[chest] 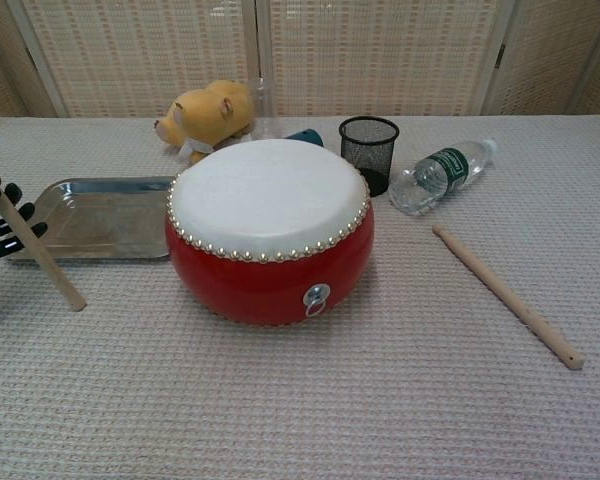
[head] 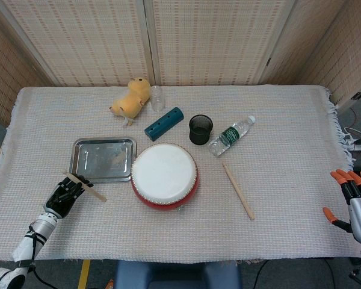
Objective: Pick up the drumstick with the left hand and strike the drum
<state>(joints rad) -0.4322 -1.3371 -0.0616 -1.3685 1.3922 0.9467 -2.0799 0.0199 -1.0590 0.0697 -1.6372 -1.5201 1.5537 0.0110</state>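
A red drum (head: 164,177) (chest: 269,232) with a white skin stands at the middle of the table. My left hand (head: 64,195) (chest: 2,222), black-fingered, is left of the drum near the front edge and grips a wooden drumstick (head: 85,186) (chest: 32,241). The stick's free end points toward the drum and stops short of it. A second drumstick (head: 237,190) (chest: 507,295) lies flat on the cloth right of the drum. My right hand (head: 355,201), orange-tipped, hangs off the table's right edge with fingers spread and nothing in it.
A metal tray (head: 102,159) (chest: 100,219) lies behind the left hand, beside the drum. Further back are a yellow plush toy (head: 132,98), a teal block (head: 163,124), a black mesh cup (head: 200,129) (chest: 368,152) and a water bottle (head: 230,135) (chest: 442,174).
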